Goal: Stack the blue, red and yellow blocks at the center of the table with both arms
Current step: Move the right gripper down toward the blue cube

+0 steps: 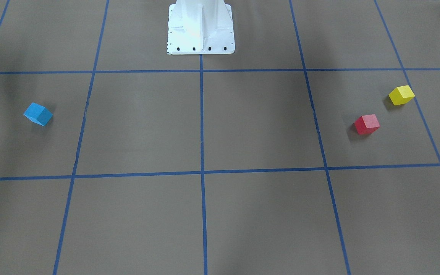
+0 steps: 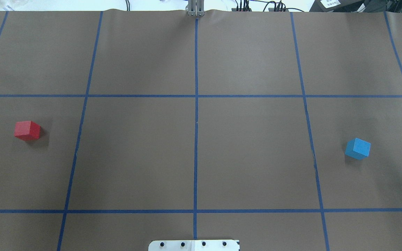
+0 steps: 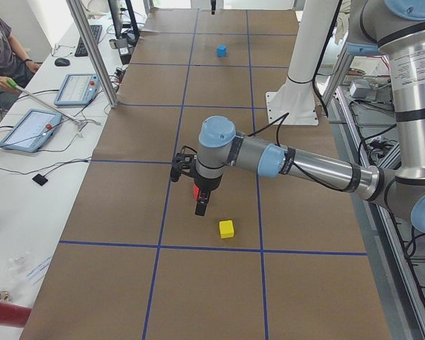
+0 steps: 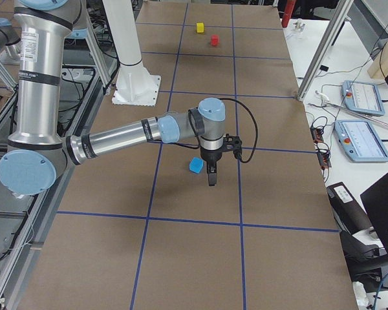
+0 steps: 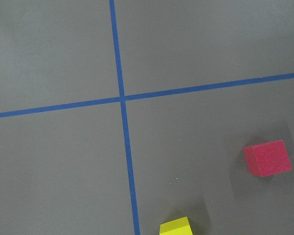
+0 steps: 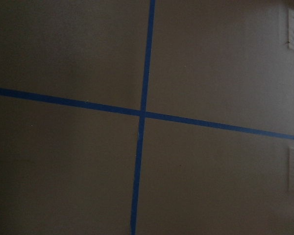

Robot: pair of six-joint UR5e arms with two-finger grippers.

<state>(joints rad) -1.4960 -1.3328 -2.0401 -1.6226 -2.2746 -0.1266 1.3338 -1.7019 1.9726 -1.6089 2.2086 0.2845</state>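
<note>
1. I see a table (image 2: 250, 153) covered in brown paper and marked into large squares with blue tape (image 2: 195, 122).
2. The white pedestal (image 1: 201, 26) is bolted on the centre line at the robot's side.
3. In the exterior left view, an operator (image 3: 0, 49) sits past the long edge opposite the robot, with tablets (image 3: 28, 129) and an aluminium post (image 3: 92, 53) there.
4. Cables (image 2: 257, 6) trail along that same edge in the overhead view.
5. The red block (image 2: 27, 130) and the yellow block (image 1: 401, 95) lie near each other in the outer square on the robot's left. The yellow block is just beside a tape line and cut off by the overhead view's edge.
6. The blue block (image 2: 357, 149) lies in the outer square on the robot's right, well apart from the other two.
7. The two middle squares either side of the centre line lie between the blocks.
8. The left gripper (image 3: 200, 205) points down near the red block, which it partly hides from the side.
9. The right gripper (image 4: 211, 175) points down high above the table, some way off from the blue block.
10. Both grippers show only from the side views, so I cannot tell whether their fingers are apart or together.
</note>
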